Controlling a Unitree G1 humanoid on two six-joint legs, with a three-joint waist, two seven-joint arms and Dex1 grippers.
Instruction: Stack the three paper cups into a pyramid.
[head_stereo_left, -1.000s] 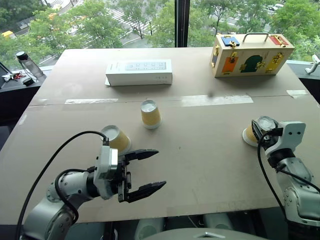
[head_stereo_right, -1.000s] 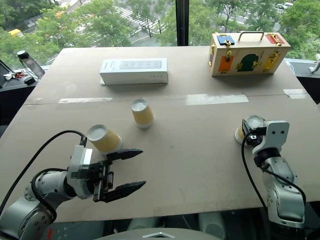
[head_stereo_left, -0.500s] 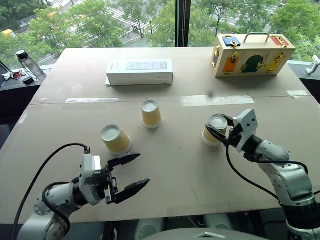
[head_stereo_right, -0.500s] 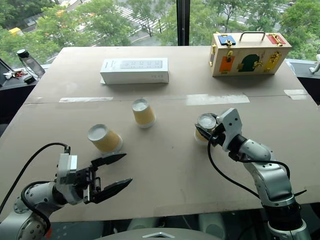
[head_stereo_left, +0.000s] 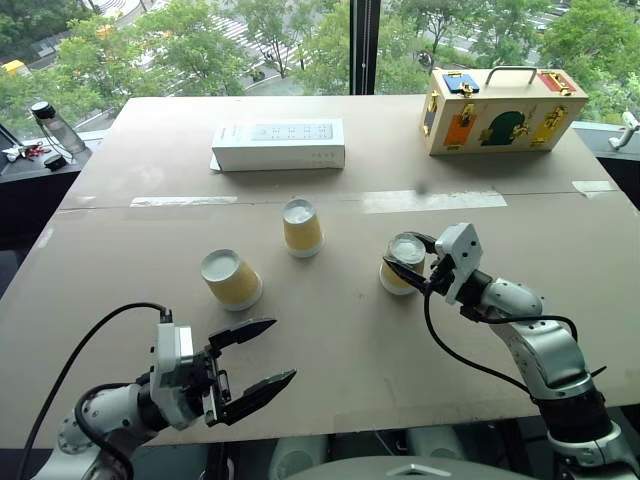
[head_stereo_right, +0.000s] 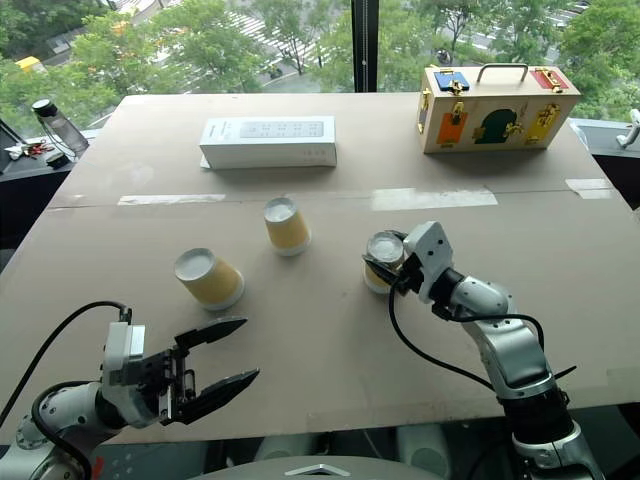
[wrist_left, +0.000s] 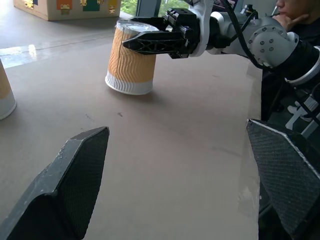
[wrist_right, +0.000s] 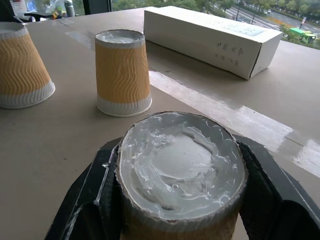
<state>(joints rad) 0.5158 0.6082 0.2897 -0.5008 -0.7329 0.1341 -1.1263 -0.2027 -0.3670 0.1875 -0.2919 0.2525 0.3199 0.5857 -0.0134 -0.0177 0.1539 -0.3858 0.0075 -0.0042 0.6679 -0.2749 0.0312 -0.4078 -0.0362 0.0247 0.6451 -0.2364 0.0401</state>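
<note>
Yellow-orange ribbed paper, white at rim and base: three cups, all upside down on the brown cardboard-covered table (head_stereo_left: 330, 340), none stacked yet.

Right gripper (head_stereo_left: 408, 272) is clamped on the right cup (head_stereo_left: 400, 265), fingers either side near its upturned base; in the left wrist view this cup looks tilted, one edge of its rim on the table. It sits right of the middle cup (head_stereo_left: 301, 229), apart from it. Left cup (head_stereo_left: 232, 279) stands nearer the robot and further left, also apart, flat on its rim.

Left gripper (head_stereo_left: 258, 356) hovers over the near part of the table w/ its two black fingers spread wide, holding nothing, well short of the left cup.

Writing & labels: long white box (head_stereo_left: 279, 145) at the far side lies flat w/ a row of small grey marks on its top face; the right wrist view shows a few tiny printed lines on its long side face, too small to read. No brand or print on the cups, just the wavy ribbing. Wooden case (head_stereo_left: 503, 108) w/ a metal handle at far right corner has coloured panels (blue, orange, green, red, yellow) and brass latches, no text I can make out. Strips of clear tape (head_stereo_left: 433, 201) run across the cardboard seam. Dark bottle (head_stereo_left: 55, 128) stands off the table's far left, label unreadable.

A person (wrist_left: 295, 12) appears at the edge of the left wrist view, probably seated, hand at chin.
</note>
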